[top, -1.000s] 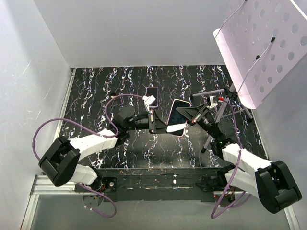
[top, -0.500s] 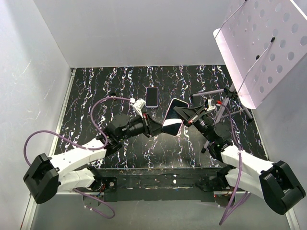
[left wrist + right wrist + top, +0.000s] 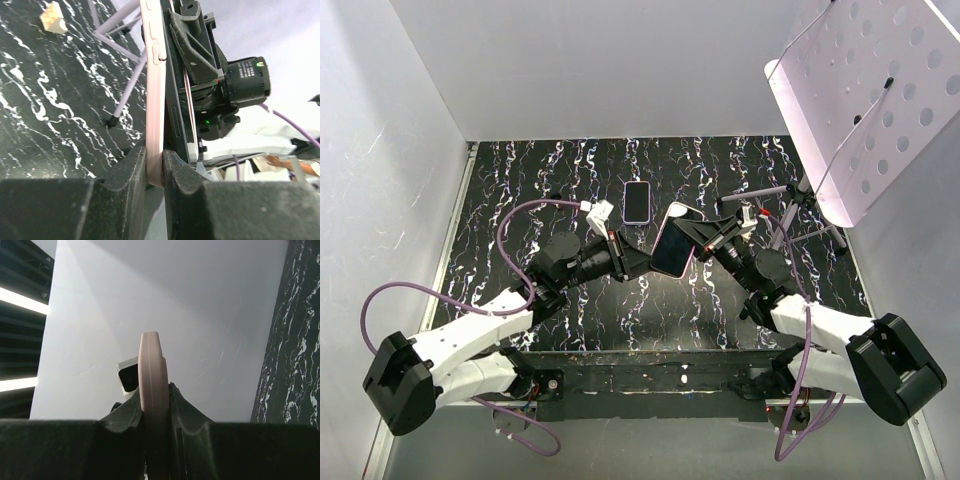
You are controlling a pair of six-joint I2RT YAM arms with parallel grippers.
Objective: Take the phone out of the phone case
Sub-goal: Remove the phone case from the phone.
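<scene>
A phone in a pink phone case (image 3: pixel 672 252) hangs tilted above the black marbled table (image 3: pixel 520 190), dark screen facing up, held between both arms. My left gripper (image 3: pixel 638 263) is shut on the case's left edge; in the left wrist view the pink case (image 3: pixel 155 90) is clamped between my fingers (image 3: pixel 125 170), with a dark slab just right of it. My right gripper (image 3: pixel 707 234) is shut on the case's right side; in the right wrist view the pink case (image 3: pixel 151 365) stands edge-on between the fingers (image 3: pixel 182 407). The right gripper's body (image 3: pixel 200 65) shows close behind the case.
A second phone (image 3: pixel 638 201) lies flat on the table behind the held one. A white perforated panel (image 3: pixel 865 90) on a tripod (image 3: pixel 790 215) stands at the right, one leg close to my right arm. White walls enclose the table. A small white block (image 3: pixel 52 17) lies on the table.
The right arm has carried the cased phone left and tilted it more upright. My left gripper has stayed at the case's left edge while the left arm's elbow swung out left.
</scene>
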